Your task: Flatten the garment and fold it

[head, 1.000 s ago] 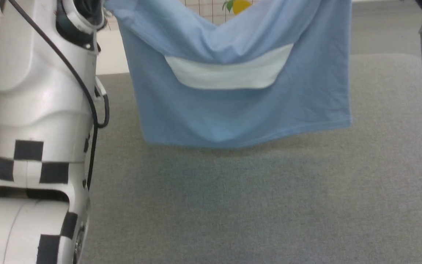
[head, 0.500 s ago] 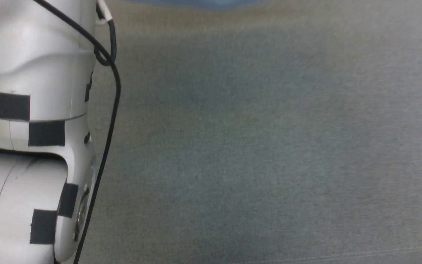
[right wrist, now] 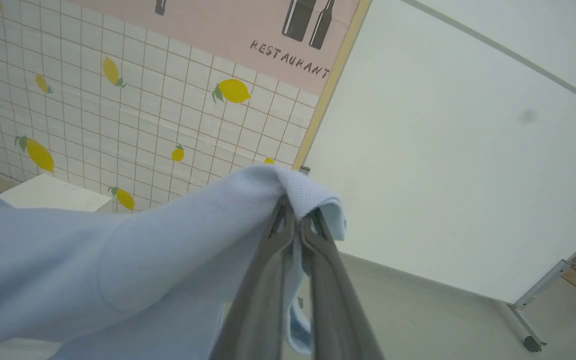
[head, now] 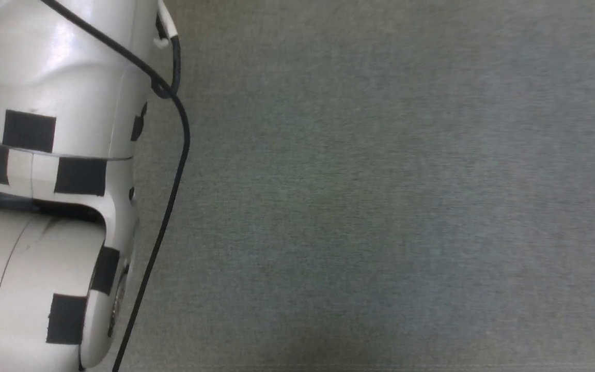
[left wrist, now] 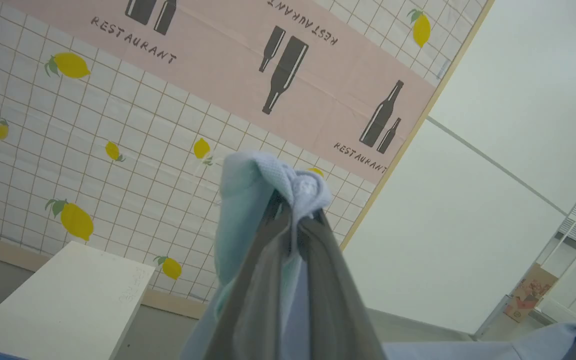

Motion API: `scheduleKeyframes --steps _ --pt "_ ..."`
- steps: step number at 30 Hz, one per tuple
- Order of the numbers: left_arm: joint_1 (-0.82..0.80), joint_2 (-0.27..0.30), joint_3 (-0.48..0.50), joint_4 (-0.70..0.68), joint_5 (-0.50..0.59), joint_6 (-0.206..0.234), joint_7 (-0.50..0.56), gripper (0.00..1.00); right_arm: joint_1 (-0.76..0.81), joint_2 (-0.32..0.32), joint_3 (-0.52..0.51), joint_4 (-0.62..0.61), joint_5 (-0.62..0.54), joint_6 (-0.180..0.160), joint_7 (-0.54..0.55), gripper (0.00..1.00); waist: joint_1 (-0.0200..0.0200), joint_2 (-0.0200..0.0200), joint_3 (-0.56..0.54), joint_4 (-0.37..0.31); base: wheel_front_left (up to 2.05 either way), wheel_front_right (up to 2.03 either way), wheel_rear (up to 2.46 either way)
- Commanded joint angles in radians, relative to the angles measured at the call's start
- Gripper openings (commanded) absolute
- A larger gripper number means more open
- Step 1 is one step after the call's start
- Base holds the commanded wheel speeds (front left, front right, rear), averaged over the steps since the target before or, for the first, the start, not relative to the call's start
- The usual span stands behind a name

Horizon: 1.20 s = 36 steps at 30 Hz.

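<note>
Left gripper (left wrist: 293, 212): fingers pressed together, pinching a bunched corner of the garment (left wrist: 240, 200), raised before a lemon-patterned tiled wall (left wrist: 118, 150).
Right gripper (right wrist: 295, 212): fingers pressed together on another folded edge of the light blue cloth, which drapes away to that view's left.
Garment position: hanging in the air, slung between both grippers.
Head view: grey table surface (head: 380, 206), pale left forearm (head: 44, 155) and its black cable (head: 176, 155).
Slip risk: each pinch is small and near the fingertips, so a hard stretch could pull a corner free.
Landing risk: slack between the grips could set creases when the shirt is lowered.
Snag risk: the loose cable might catch the fabric.
</note>
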Motion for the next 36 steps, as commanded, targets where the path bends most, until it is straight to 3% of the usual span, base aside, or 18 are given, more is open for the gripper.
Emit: scheduleKeyframes --steps 1,4,9,21,31,36 --pt "0.016 -0.002 0.003 0.014 -0.020 -0.020 0.001 0.00 0.027 -0.014 0.010 0.011 0.009 -0.001 -0.014 0.00 -0.0003 -0.0001 0.038 0.035 0.00 0.00 0.00" --pt "0.034 -0.002 0.018 0.054 -0.076 -0.034 0.064 0.00 0.061 -0.031 0.038 0.038 0.056 -0.001 -0.008 0.00 -0.0003 -0.0001 0.016 0.038 0.00 0.00 0.00" --pt "0.085 0.007 0.047 0.061 -0.152 -0.018 0.200 0.00 0.122 -0.073 0.122 0.032 0.173 -0.001 0.030 0.00 -0.0003 -0.0001 -0.030 0.039 0.00 0.00 0.00" --pt "0.426 0.072 0.074 -0.159 -0.224 0.110 0.417 0.00 0.407 -0.163 0.244 -0.204 0.487 -0.001 0.151 0.00 -0.0003 -0.0001 -0.153 0.024 0.00 0.00 0.00" --pt "0.843 0.135 0.088 -0.481 -0.265 0.138 0.493 0.00 0.748 -0.188 0.138 -0.411 0.577 -0.001 0.213 0.00 -0.0003 -0.0001 -0.268 0.013 0.00 0.00 0.00" --pt "1.101 0.126 0.119 -0.631 -0.292 0.191 0.483 0.00 0.963 -0.138 0.014 -0.512 0.564 -0.001 0.246 0.00 -0.0003 -0.0001 -0.350 0.003 0.00 0.00 0.00"
